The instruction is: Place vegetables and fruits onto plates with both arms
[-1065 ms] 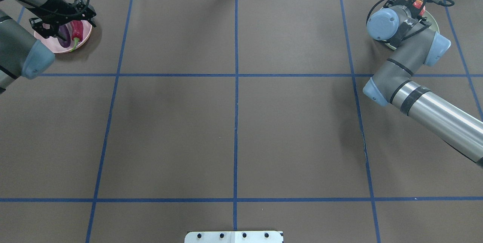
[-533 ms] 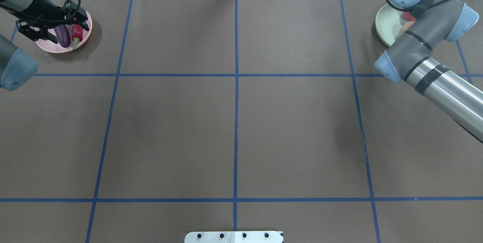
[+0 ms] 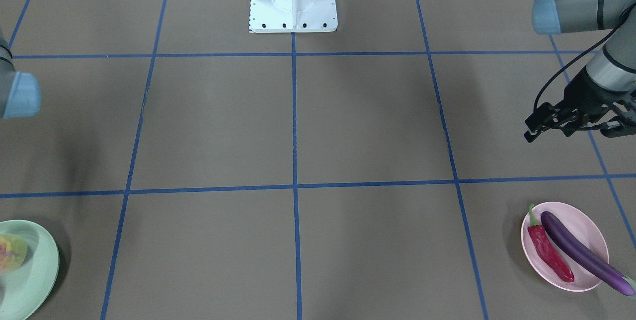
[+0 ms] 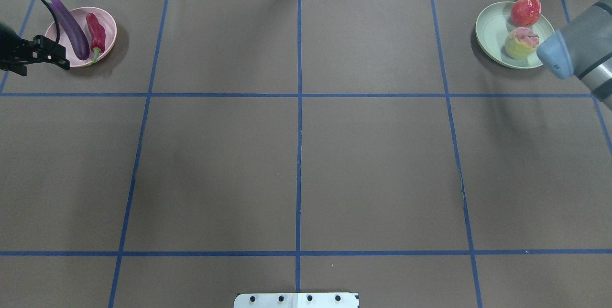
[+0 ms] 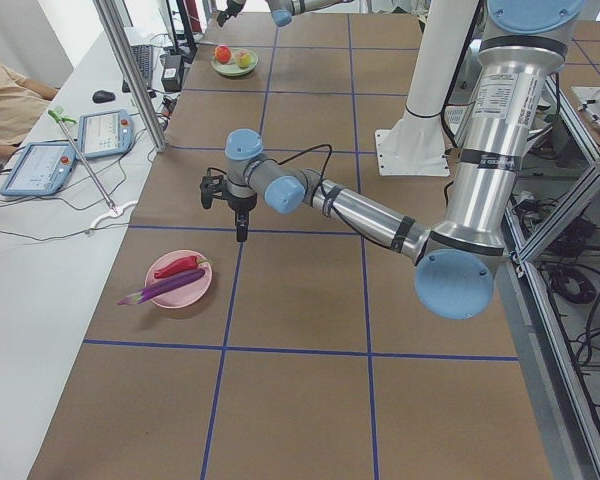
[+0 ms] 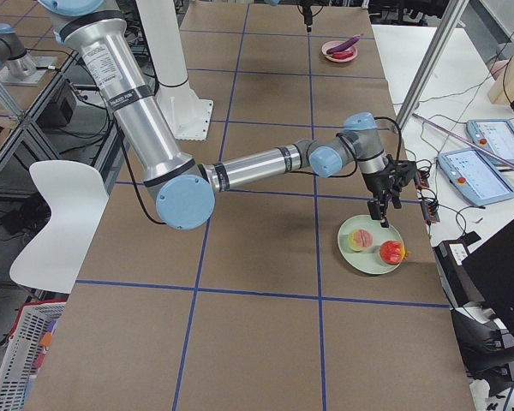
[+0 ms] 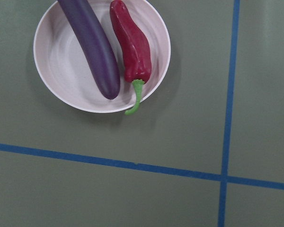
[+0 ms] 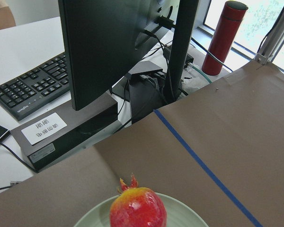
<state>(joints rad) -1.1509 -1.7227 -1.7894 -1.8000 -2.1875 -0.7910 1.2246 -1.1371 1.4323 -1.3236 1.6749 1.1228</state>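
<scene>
You could call it done, I'd say — eggplant (image 4: 71,30) and chili pepper (image 4: 97,33) lay on the pink plate (image 4: 111,30), upper left; peach (image 4: 521,42) and pomegranate (image 4: 526,11) on the green plate (image 4: 490,30), upper right. Left end effector (image 3: 574,128) was apart and empty; right end effector (image 6: 382,214) — couldn't tell.

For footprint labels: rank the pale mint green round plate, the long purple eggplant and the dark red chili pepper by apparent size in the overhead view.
1. Pale mint green round plate, the largest footprint.
2. Long glossy purple eggplant, about as long as that plate is wide, yet slim.
3. Dark red chili pepper, the smallest.
</scene>
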